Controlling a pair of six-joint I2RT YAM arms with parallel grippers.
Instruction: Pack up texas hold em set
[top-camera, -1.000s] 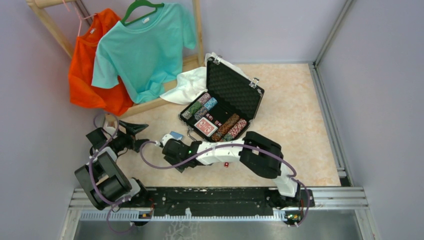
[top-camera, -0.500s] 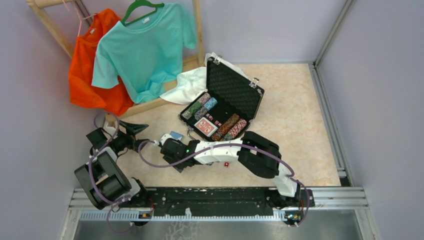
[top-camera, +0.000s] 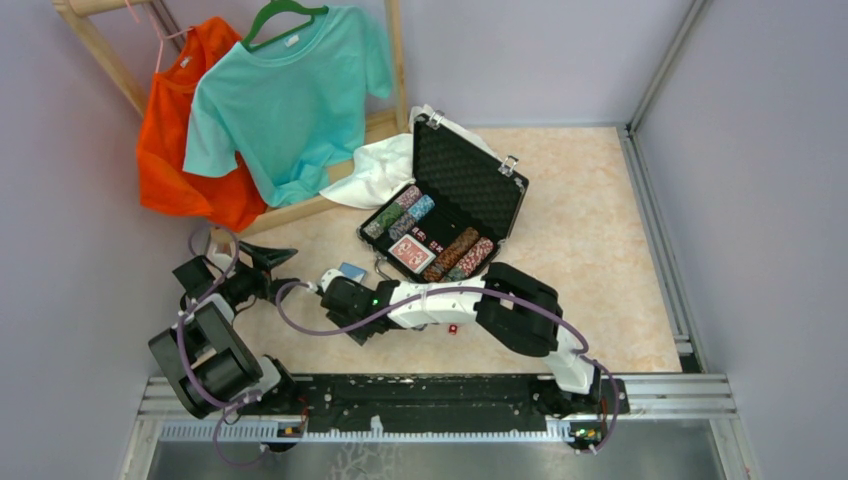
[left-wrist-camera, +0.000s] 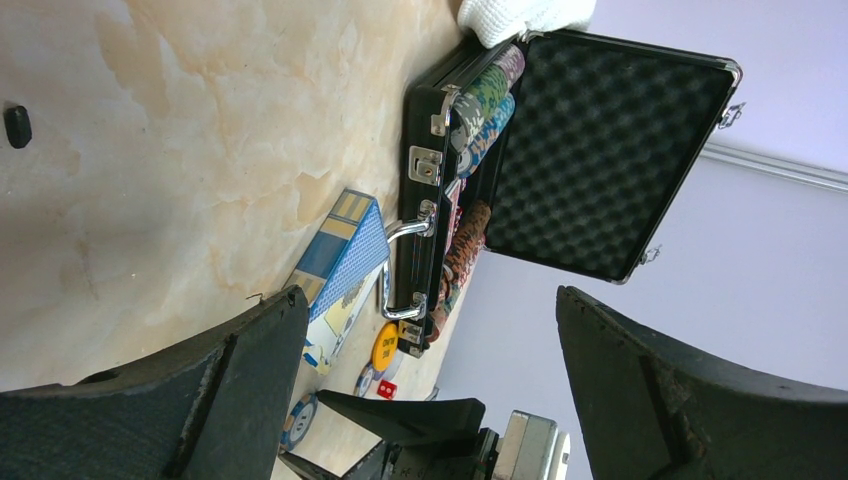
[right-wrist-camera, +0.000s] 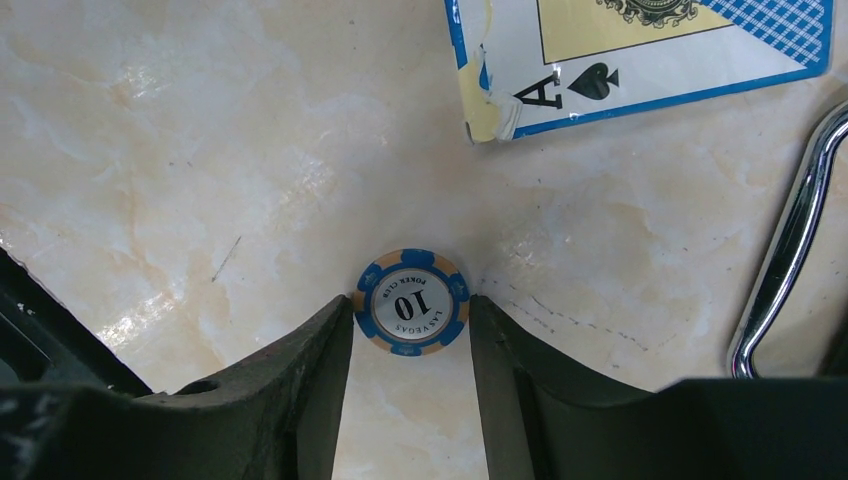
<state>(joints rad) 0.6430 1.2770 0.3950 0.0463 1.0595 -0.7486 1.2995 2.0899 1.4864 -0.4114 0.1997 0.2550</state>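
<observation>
The black case (top-camera: 468, 180) lies open on the table, with rows of poker chips (top-camera: 452, 256) and a red deck (top-camera: 411, 253) inside. In front of it lie the blue card deck (top-camera: 351, 270) and a red die (top-camera: 453, 328). My right gripper (top-camera: 325, 283) is low over the table beside the blue deck (right-wrist-camera: 640, 50). Its fingertips (right-wrist-camera: 345, 310) touch both sides of a flat blue "10" chip (right-wrist-camera: 410, 302). My left gripper (top-camera: 268, 262) hangs open and empty to the left. In its wrist view are the case (left-wrist-camera: 590, 150), a yellow button (left-wrist-camera: 384, 345) and the die (left-wrist-camera: 386, 389).
A white cloth (top-camera: 385, 170) is bunched behind the case. Orange (top-camera: 175, 140) and teal shirts (top-camera: 285, 90) hang on a wooden rack at the back left. The case's silver handle (right-wrist-camera: 790, 250) runs just right of my right fingers. Walls close in on the left and right.
My right gripper has shifted slightly left and its jaws have narrowed onto the blue chip. The left arm has not moved.
</observation>
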